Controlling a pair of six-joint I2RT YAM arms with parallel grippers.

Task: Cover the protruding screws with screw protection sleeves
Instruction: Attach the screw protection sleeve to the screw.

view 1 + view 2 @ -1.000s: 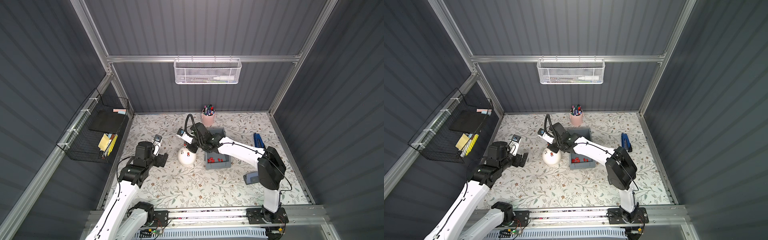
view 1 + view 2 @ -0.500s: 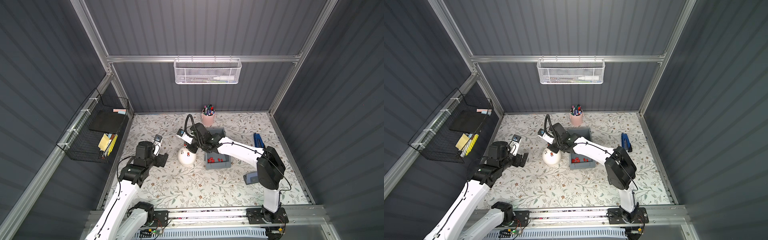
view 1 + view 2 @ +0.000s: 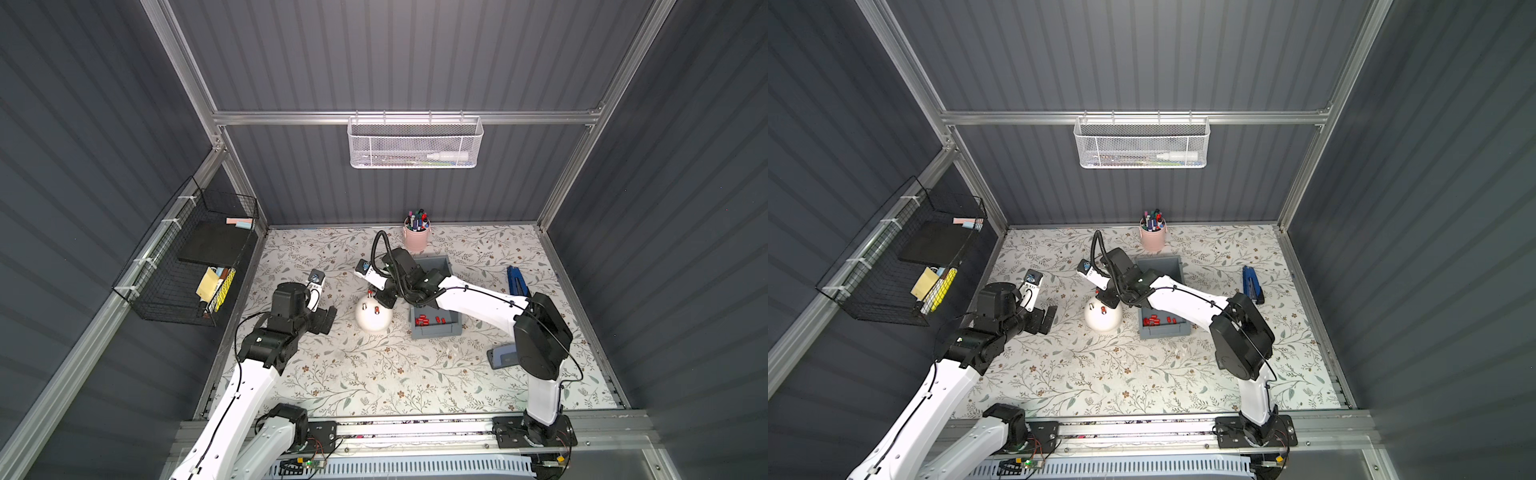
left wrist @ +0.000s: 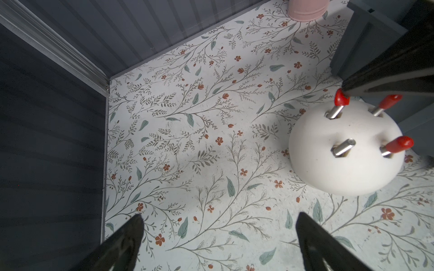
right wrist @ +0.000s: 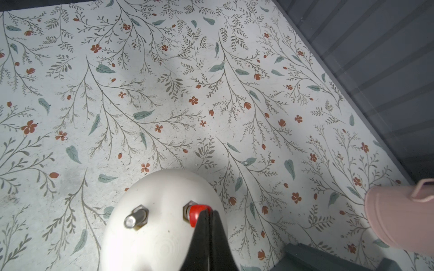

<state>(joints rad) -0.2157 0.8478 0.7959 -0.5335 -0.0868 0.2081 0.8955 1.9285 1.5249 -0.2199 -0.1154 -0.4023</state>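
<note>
Nearest the front rail, the floral table point(image 3: 374, 382) lies bare, with wide room to move. Past it the left gripper point(image 4: 218, 219) hangs with its jaws spread wide, holding nothing, near the white dome point(image 3: 374, 321). Of the four protruding screws point(image 4: 343, 147) on the dome, three wear red caps and one stands bare. The right gripper point(image 5: 206, 212), jaws closed, touches one fitted cap point(image 4: 341, 98). Just beside the dome, a grey bin point(image 3: 434, 333) holds loose screw protection sleeves point(image 3: 427, 320). Against the back wall, a pink cup point(image 3: 415, 243) holds pens point(image 3: 417, 218).
</note>
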